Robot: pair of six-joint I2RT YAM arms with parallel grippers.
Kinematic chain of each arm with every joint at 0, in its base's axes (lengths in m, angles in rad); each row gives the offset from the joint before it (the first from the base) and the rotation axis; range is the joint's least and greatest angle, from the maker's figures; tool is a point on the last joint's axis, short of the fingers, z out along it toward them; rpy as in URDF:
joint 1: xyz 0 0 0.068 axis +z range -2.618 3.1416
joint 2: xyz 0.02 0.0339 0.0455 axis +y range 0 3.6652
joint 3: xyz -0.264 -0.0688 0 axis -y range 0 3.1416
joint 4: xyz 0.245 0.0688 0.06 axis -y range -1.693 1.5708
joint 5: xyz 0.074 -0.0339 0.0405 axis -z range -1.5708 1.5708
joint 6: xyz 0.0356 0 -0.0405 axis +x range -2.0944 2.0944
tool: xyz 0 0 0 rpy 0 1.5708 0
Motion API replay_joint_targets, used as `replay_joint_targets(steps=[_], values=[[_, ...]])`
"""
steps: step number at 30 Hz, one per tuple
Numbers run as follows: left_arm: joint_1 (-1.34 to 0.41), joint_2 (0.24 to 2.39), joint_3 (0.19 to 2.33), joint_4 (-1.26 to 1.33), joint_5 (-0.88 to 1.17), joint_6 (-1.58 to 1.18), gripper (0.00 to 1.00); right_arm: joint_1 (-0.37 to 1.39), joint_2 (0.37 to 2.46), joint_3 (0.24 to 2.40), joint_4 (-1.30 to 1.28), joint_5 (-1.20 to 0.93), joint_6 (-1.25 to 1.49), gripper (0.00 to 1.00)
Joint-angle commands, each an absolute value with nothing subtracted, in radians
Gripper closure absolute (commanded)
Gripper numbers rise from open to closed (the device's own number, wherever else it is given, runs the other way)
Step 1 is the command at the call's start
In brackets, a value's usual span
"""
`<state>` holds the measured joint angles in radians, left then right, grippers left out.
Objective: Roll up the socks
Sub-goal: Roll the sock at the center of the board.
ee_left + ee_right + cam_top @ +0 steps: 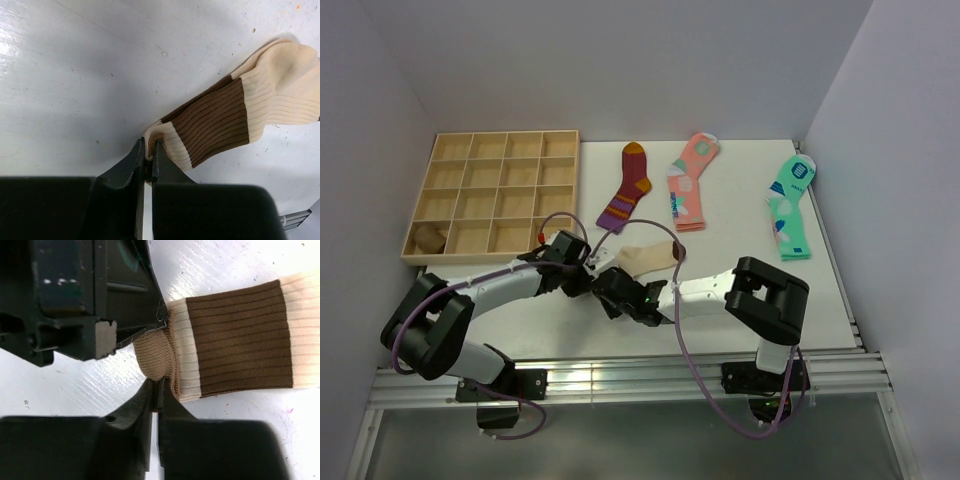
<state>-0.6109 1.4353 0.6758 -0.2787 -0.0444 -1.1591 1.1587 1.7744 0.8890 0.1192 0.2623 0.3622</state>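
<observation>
The socks (645,258) lie mid-table as one bundle: a beige ribbed sock (280,95) with a dark brown band (240,337), and a tan-brown knit (154,356) bulging out of its cuff end. My left gripper (148,152) is shut on the cream cuff edge. My right gripper (159,390) is shut on the lower edge of the tan bulge, where it meets the cuff. In the top view the left gripper (590,262) and right gripper (608,279) meet at the bundle's left end. One of the left fingers (145,305) touches the cuff from above.
A wooden compartment tray (500,160) stands at the back left, with a brownish bundle (428,237) in its near-left cell. Behind the socks lie a maroon striped sock (626,190), a pink patterned sock (688,180) and a mint-green sock (788,205). Walls close both sides.
</observation>
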Motion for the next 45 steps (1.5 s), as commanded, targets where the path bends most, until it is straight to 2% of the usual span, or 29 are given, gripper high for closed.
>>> replay_joint_targets(steps=[1,4,7,11,15,16,20,21,26,32,45], values=[[-0.612,1.433,0.696,-0.293,-0.014,-1.126,0.99,1.154,1.827,0.868,-0.031,0.256,0.371,1.0],[-0.612,1.414,0.684,-0.291,-0.028,-1.127,0.98,1.134,1.778,0.861,-0.023,0.156,0.379,1.0],[-0.612,1.384,0.667,-0.288,-0.054,-1.131,0.92,1.098,1.728,0.856,-0.014,0.033,0.399,1.0],[-0.612,1.315,0.62,-0.269,-0.089,-1.15,0.74,0.996,1.698,0.836,0.03,-0.211,0.445,1.0],[-0.612,1.258,0.583,-0.25,-0.104,-1.189,0.65,0.867,1.733,0.801,0.153,-0.488,0.508,1.0],[-0.612,1.249,0.575,-0.242,-0.107,-1.193,0.56,0.852,1.744,0.795,0.175,-0.524,0.52,1.0],[-0.612,1.192,0.519,-0.186,-0.097,-1.206,0.38,0.796,1.799,0.767,0.319,-0.695,0.597,1.0],[-0.612,1.183,0.506,-0.166,-0.089,-1.203,0.36,0.787,1.812,0.761,0.345,-0.718,0.615,1.0],[-0.618,1.134,0.436,-0.057,-0.061,-1.209,0.34,0.716,1.848,0.73,0.465,-0.828,0.725,1.0],[-0.655,1.134,0.411,-0.009,-0.069,-1.204,0.36,0.655,1.917,0.732,0.531,-0.9,0.795,1.0],[-0.703,1.222,0.433,0.031,-0.104,-1.227,0.39,0.63,1.976,0.747,0.509,-0.911,0.796,1.0]])
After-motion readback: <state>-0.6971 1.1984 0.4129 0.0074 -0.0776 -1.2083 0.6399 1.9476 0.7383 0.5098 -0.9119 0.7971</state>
